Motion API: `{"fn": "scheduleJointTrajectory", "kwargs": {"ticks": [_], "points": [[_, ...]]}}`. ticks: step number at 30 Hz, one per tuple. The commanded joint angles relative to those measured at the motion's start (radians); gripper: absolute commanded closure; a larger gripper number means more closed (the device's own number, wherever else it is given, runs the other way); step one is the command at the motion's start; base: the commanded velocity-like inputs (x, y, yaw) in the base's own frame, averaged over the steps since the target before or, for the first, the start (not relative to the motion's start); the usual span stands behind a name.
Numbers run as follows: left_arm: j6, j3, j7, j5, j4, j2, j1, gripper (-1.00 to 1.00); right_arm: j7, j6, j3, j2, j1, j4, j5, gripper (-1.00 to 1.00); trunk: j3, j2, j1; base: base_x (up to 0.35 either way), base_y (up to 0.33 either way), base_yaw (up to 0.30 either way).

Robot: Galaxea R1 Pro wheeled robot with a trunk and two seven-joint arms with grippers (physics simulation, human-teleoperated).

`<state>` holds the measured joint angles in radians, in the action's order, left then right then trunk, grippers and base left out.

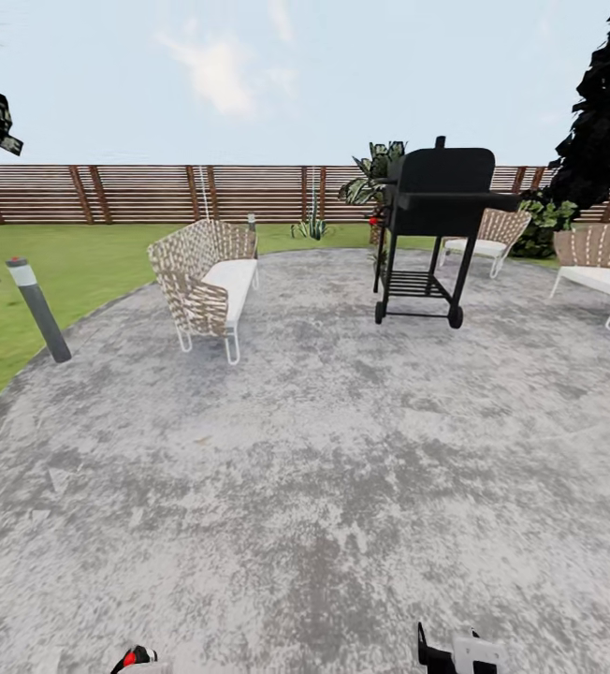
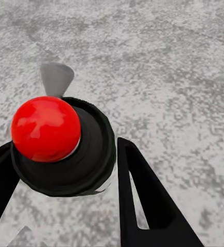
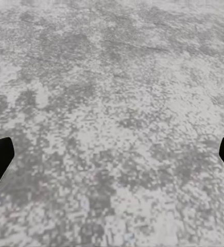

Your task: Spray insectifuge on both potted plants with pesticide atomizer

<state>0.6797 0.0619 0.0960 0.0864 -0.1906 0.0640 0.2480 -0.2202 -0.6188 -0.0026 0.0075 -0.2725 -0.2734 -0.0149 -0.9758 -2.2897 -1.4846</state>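
Here, the left end effector (image 2: 65,172) sits clamped on the pesticide atomizer (image 2: 93,149), while the right end effector (image 3: 112,154) is spread apart and empty. 1 likely potted plant (image 1: 312,227) lies well ahead, upper centre, by the fence (image 1: 137,192).

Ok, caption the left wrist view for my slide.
Left gripper holding a black object topped with a red ball above the grey stone patio.

We see a rough, mottled grey stone patio (image 1: 305,449), woven wicker chairs (image 1: 207,281) with smooth white cushions, a matt black metal grill (image 1: 436,201), a wooden slat fence (image 1: 155,192), and a glossy red ball (image 2: 46,128) between the left claw's (image 2: 60,190) matt black fingers (image 2: 142,200).
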Motion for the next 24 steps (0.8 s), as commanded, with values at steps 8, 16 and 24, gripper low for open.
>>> {"fn": "scheduleJointTrajectory", "kwargs": {"ticks": [8,16,24], "points": [[0.003,0.007,0.002,0.009,0.000,0.000,0.001,1.00,-0.004,-0.002,0.002,0.000,-0.001,0.002,-0.003,-1.00,-0.001,0.000,0.000,0.340,0.000,0.000],[0.003,0.007,0.002,0.009,0.001,0.000,0.001,1.00,-0.005,-0.100,0.001,-0.002,-0.001,0.010,-0.002,-1.00,-0.001,0.000,0.000,0.340,0.000,0.000],[0.002,0.007,0.002,0.008,0.002,-0.001,0.001,1.00,-0.004,-0.155,0.002,0.002,-0.001,0.078,0.000,-1.00,-0.001,0.000,0.000,0.340,0.000,0.000]]}}
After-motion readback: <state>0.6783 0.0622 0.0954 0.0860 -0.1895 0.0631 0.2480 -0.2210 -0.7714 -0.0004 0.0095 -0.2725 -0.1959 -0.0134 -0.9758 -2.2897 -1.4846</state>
